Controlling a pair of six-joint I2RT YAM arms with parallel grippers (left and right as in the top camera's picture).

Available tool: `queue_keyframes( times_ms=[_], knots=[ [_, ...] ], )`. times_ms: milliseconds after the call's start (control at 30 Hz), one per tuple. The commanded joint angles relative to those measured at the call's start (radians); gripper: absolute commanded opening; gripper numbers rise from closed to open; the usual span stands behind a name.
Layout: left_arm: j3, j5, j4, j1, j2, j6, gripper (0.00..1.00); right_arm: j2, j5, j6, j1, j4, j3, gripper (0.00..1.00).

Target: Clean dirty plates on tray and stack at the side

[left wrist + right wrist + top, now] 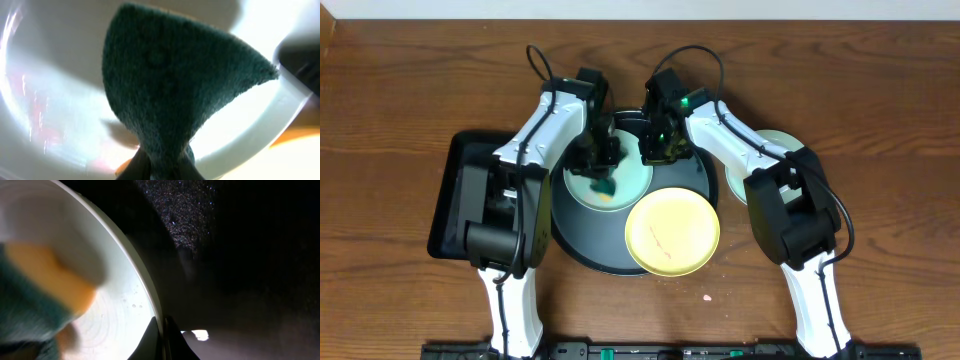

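Observation:
A mint-blue plate (633,180) lies in the round black tray (578,240). My left gripper (603,172) is shut on a green and orange sponge (603,187) and presses it on that plate; the sponge (170,85) fills the left wrist view over the plate (60,100). My right gripper (653,152) is shut on the plate's right rim (145,287), one finger on each side. A pale yellow plate (672,232) lies on the tray's front right rim. A second mint-blue plate (772,150) lies on the table to the right, partly hidden by my right arm.
A rectangular black tray (455,190) lies at the left, mostly under my left arm. A small pink crumb (708,297) lies on the wooden table in front of the round tray.

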Motion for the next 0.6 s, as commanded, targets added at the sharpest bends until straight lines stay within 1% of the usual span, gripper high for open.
queue_keyframes(
  times_ms=[0, 67, 133, 200, 333, 433, 500, 567],
  knots=[
    [0.005, -0.034, 0.107, 0.019, 0.002, 0.017, 0.08, 0.032, 0.040, 0.013, -0.014, -0.006, 0.005, 0.01],
    [0.005, -0.131, 0.172, 0.034, 0.002, -0.046, 0.07, 0.032, 0.040, 0.013, -0.014, -0.006, 0.005, 0.01],
    [0.015, -0.236, 0.189, 0.053, 0.002, -0.119, 0.07, 0.032, 0.041, 0.009, -0.014, -0.007, 0.005, 0.01],
    [0.058, -0.298, 0.137, 0.071, -0.004, -0.158, 0.07, 0.032, 0.042, 0.005, -0.014, -0.010, 0.005, 0.01],
    [0.173, -0.402, -0.013, 0.093, -0.054, -0.158, 0.08, 0.032, 0.044, 0.006, -0.014, -0.009, 0.005, 0.01],
    [0.231, -0.421, -0.107, 0.113, -0.122, -0.159, 0.08, 0.032, 0.044, 0.006, -0.014, -0.008, 0.005, 0.01],
    [0.238, -0.421, -0.151, 0.130, -0.179, -0.168, 0.07, 0.029, 0.043, -0.002, -0.014, -0.010, 0.005, 0.01],
    [0.238, -0.421, -0.195, 0.154, -0.237, -0.174, 0.08, 0.013, 0.032, -0.048, -0.014, -0.016, 0.005, 0.01]
  ],
)
